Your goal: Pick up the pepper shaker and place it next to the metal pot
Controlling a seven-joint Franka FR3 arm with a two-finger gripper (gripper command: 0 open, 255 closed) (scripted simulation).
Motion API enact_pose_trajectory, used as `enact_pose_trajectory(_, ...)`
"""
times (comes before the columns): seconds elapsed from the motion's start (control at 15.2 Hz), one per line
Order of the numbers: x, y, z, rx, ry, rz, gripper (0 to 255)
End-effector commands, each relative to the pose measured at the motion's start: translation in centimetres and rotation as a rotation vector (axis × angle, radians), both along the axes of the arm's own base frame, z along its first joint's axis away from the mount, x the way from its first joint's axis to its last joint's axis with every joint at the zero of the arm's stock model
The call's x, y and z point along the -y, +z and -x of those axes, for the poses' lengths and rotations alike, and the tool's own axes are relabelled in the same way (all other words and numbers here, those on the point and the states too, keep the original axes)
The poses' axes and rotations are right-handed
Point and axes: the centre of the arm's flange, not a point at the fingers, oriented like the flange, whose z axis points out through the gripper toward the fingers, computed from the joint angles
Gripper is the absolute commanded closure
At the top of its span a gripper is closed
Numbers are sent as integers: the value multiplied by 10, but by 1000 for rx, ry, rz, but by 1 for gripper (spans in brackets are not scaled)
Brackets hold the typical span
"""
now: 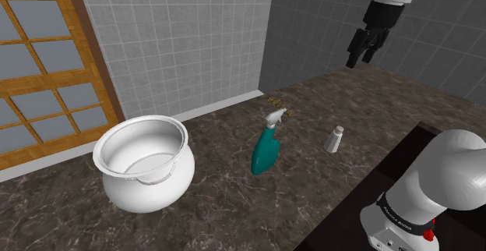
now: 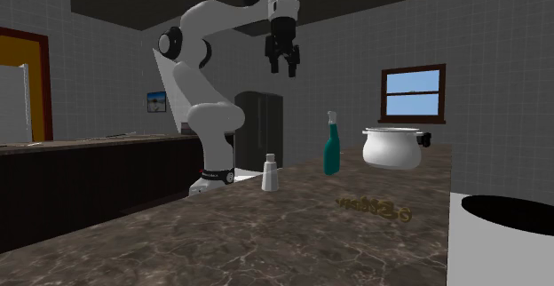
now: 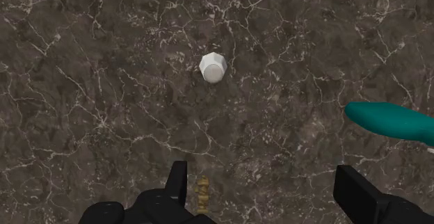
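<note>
A small white pepper shaker stands upright on the dark marble counter; it also shows as shaker and from above as shaker. A large white pot with a shiny rim sits toward the shoulder view's left, seen too as pot. My black gripper hangs high above the counter, well over the shaker, and shows as gripper. In the wrist view my gripper is open, its fingers wide apart with nothing between them.
A teal spray bottle stands on the counter between pot and shaker, bottle, bottle. A small golden object rests near the tiled wall. A white round container stands at the second exterior view's lower right. The stand borders the counter.
</note>
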Motion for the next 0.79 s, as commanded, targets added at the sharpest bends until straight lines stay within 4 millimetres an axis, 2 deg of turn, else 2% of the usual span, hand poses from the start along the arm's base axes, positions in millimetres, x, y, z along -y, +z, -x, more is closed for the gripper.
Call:
enact_pose_trajectory(0.0,0,0,0,0,0,0,0)
enact_pose_trajectory(0.73,1,-143,26,3,-55,66,0)
